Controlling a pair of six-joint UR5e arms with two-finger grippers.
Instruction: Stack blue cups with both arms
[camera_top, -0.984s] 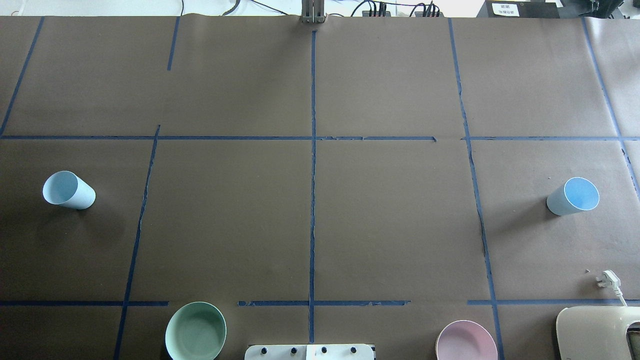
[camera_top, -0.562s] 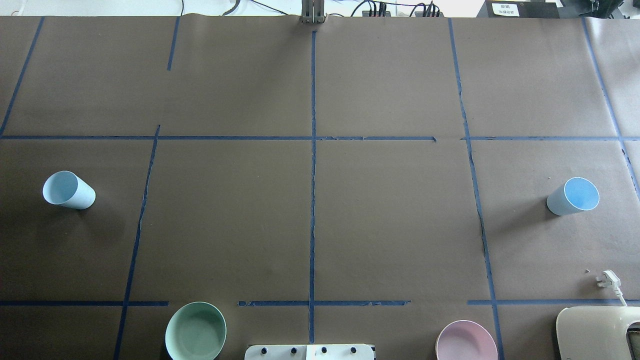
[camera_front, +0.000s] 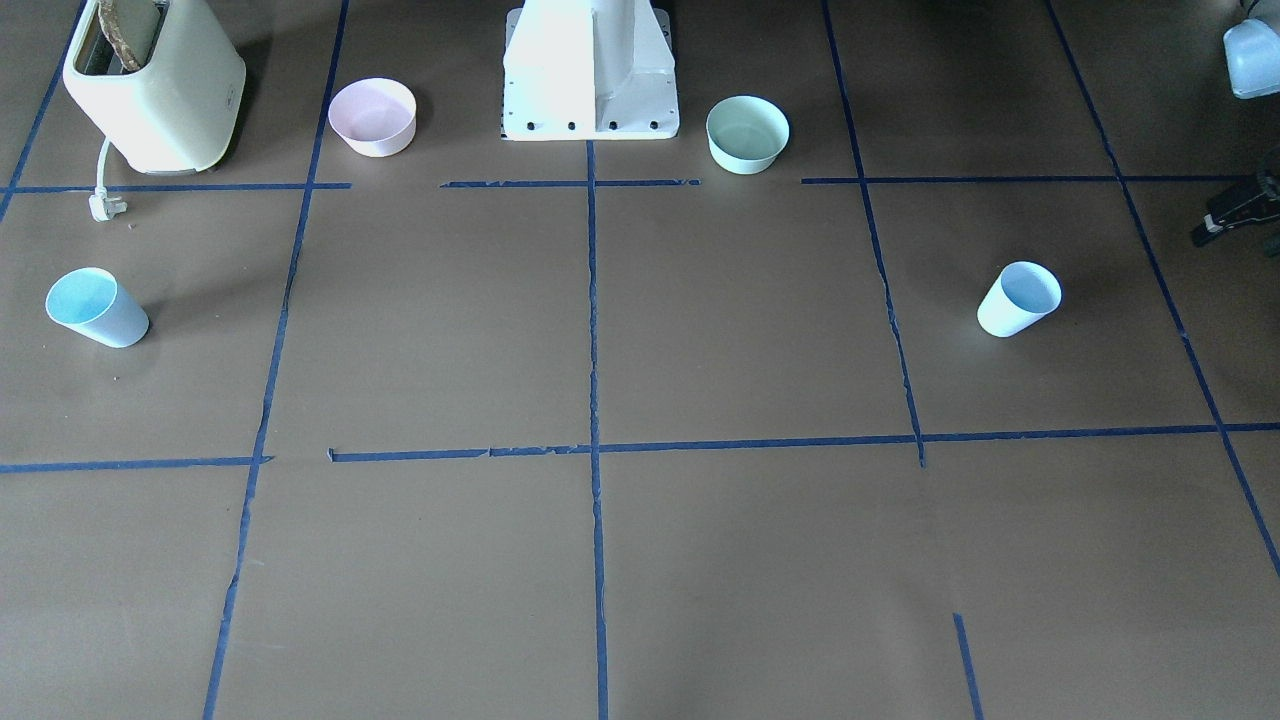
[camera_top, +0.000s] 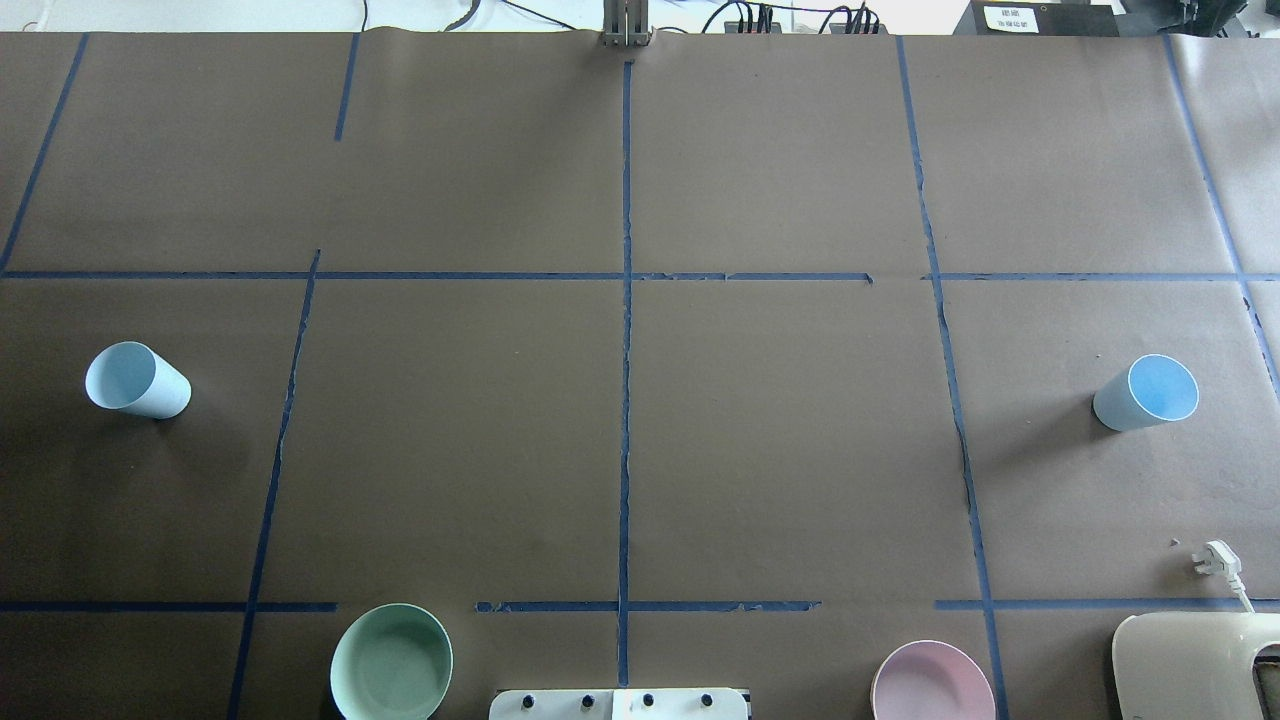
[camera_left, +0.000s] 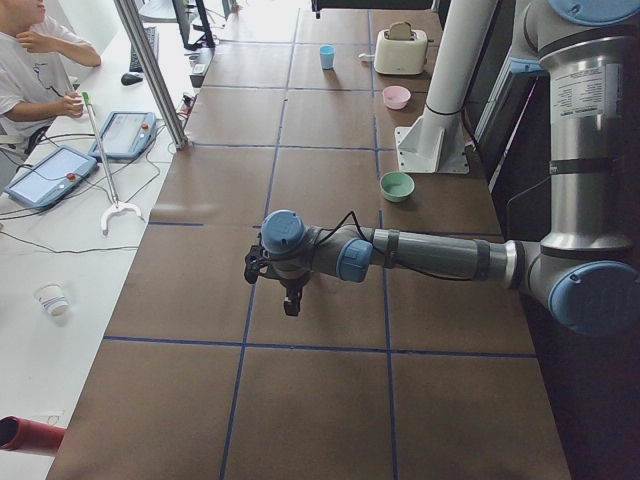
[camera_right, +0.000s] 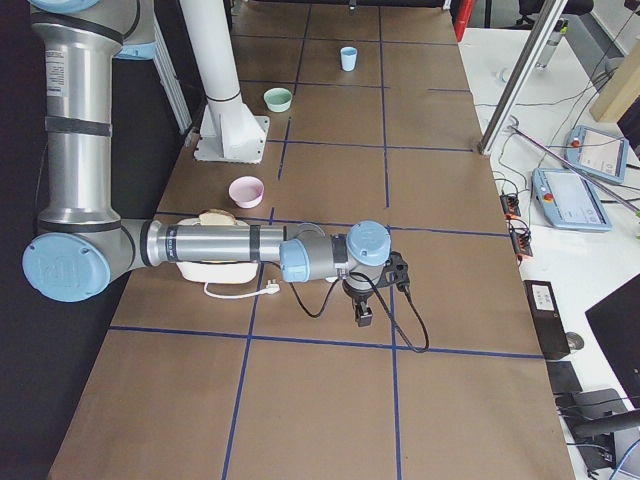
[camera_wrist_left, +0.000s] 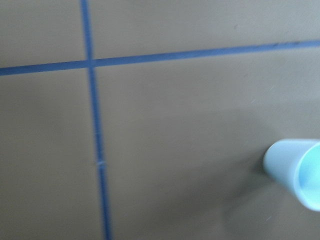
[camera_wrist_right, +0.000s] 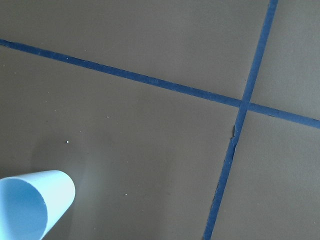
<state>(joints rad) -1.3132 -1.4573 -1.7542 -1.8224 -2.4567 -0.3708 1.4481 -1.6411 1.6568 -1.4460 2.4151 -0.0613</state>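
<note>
Two blue cups stand upright and far apart on the brown table. The left cup is at the table's left side and also shows in the front view and at the right edge of the left wrist view. The right cup is at the right side and shows in the right wrist view. The left gripper hangs above the table near the left cup. The right gripper hangs near the right cup. The left gripper is open. I cannot tell whether the right gripper is open or shut.
A mint-green bowl and a pink bowl sit at the near edge on either side of the white pedestal. A cream toaster with a loose plug is near the right cup. An operator sits across the table.
</note>
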